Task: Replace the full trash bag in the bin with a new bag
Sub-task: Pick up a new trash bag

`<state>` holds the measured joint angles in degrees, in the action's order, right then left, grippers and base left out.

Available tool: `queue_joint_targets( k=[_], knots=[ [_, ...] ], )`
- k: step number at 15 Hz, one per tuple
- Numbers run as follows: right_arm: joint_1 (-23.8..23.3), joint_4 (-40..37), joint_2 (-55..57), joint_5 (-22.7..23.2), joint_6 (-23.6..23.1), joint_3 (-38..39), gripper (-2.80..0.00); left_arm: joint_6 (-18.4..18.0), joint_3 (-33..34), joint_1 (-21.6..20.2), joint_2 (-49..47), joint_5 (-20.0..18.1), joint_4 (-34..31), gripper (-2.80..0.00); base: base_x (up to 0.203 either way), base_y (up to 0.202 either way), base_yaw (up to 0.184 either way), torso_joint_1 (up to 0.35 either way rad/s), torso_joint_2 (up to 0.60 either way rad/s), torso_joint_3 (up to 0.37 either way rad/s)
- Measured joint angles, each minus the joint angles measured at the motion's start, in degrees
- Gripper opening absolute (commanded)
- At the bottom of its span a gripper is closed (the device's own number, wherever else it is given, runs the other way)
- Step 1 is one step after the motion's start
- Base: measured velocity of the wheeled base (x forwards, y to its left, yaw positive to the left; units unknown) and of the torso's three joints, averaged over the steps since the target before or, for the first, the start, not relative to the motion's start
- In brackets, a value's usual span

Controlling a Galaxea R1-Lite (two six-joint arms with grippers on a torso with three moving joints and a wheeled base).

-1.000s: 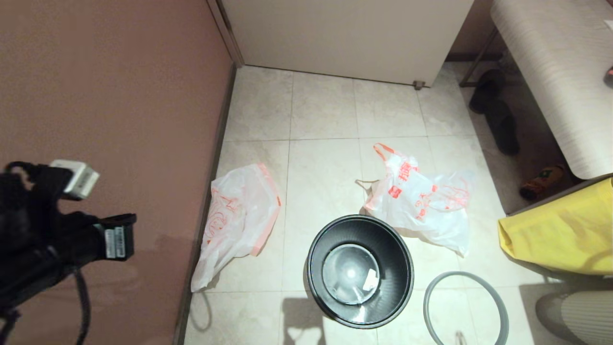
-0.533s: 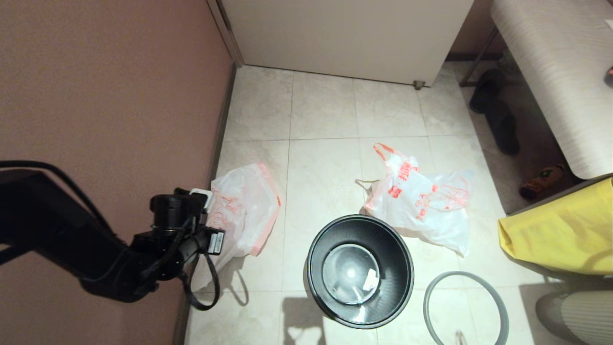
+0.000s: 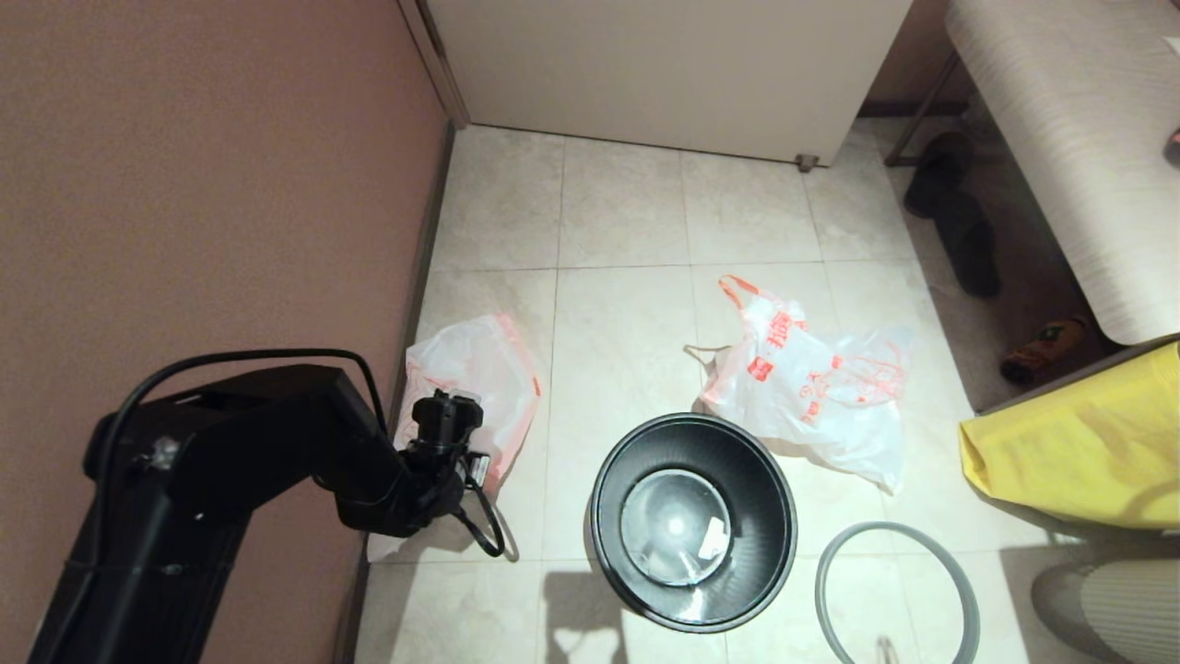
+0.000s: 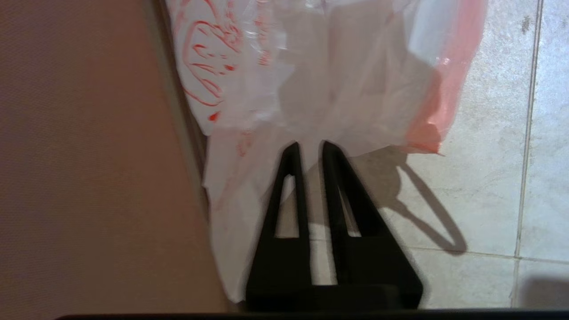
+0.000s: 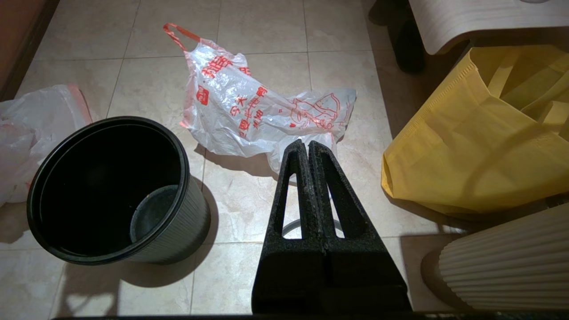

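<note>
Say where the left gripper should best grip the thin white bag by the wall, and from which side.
Probably the pale-orange hem band, on the edge of the new bag away from the wall, approached from above. The bag lies flat on the floor, its other side against the wall; the left gripper hangs over it.

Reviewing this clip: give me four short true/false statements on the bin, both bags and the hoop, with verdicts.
1. The bin holds a bag. False: it is unlined and empty.
2. The grey hoop rim lies on the floor beside the bin. True.
3. The left pincer is over the new bag by the wall. True.
4. The full trash bag lies against the wall. False: it lies on the tiles beyond the bin.
</note>
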<state>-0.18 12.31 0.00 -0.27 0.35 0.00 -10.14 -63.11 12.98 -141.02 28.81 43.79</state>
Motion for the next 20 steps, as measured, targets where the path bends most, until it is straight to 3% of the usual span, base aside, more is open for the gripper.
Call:
queue_joint_targets(
  k=[6, 15, 20],
  knots=[
    [0.00, 0.00, 0.00, 0.01, -0.01, 0.00, -2.80, -2.98, -9.83, 0.64, -8.58, 2.98, -0.24, 0.00, 0.000, 0.000, 0.000, 0.000, 0.00, 0.000],
    [0.00, 0.00, 0.00, 0.01, -0.02, 0.00, -2.80, -3.33, -12.32, 3.68, -13.19, 4.62, 0.03, 0.00, 0.000, 0.000, 0.000, 0.000, 0.00, 0.000],
    [0.00, 0.00, 0.00, 0.02, -0.02, 0.00, -2.80, -5.40, -22.23, 3.45, -17.67, 6.54, -0.09, 0.00, 0.000, 0.000, 0.000, 0.000, 0.00, 0.000]
  ],
)
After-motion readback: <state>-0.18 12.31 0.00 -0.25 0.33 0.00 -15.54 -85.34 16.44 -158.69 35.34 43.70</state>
